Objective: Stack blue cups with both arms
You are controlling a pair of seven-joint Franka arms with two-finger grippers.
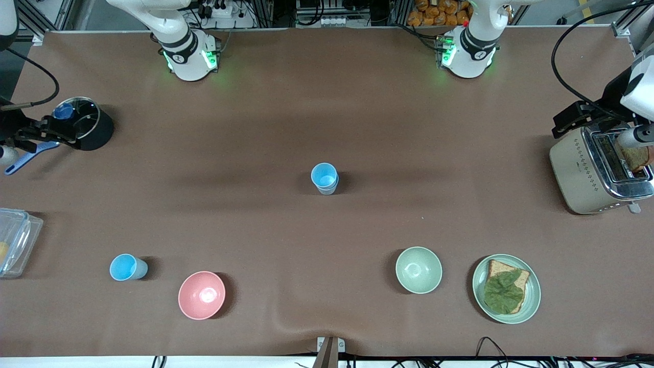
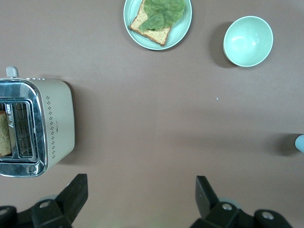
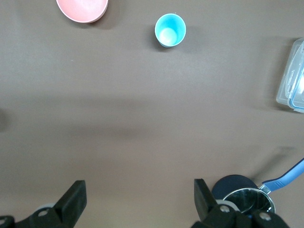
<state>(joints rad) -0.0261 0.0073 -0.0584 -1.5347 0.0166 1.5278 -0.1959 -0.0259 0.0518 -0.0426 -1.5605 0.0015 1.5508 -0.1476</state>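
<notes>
One blue cup (image 1: 324, 178) stands at the middle of the table; a second rim shows just under its rim, as of two nested cups. Its edge shows in the left wrist view (image 2: 300, 142). Another blue cup (image 1: 125, 267) stands near the front edge toward the right arm's end, beside the pink bowl; the right wrist view shows this cup (image 3: 170, 29) with a whitish patch inside. My right gripper (image 1: 48, 130) (image 3: 138, 184) is open and empty, up over the black pot. My left gripper (image 1: 564, 125) (image 2: 141, 180) is open and empty, up beside the toaster.
A pink bowl (image 1: 201, 295), a pale green bowl (image 1: 418, 269) and a plate (image 1: 534, 291) with bread and lettuce stand near the front edge. A toaster (image 1: 595, 171) holding toast is at the left arm's end. A black pot (image 1: 94, 133) with a blue handle (image 1: 25, 158) and a clear container (image 1: 15, 240) are at the right arm's end.
</notes>
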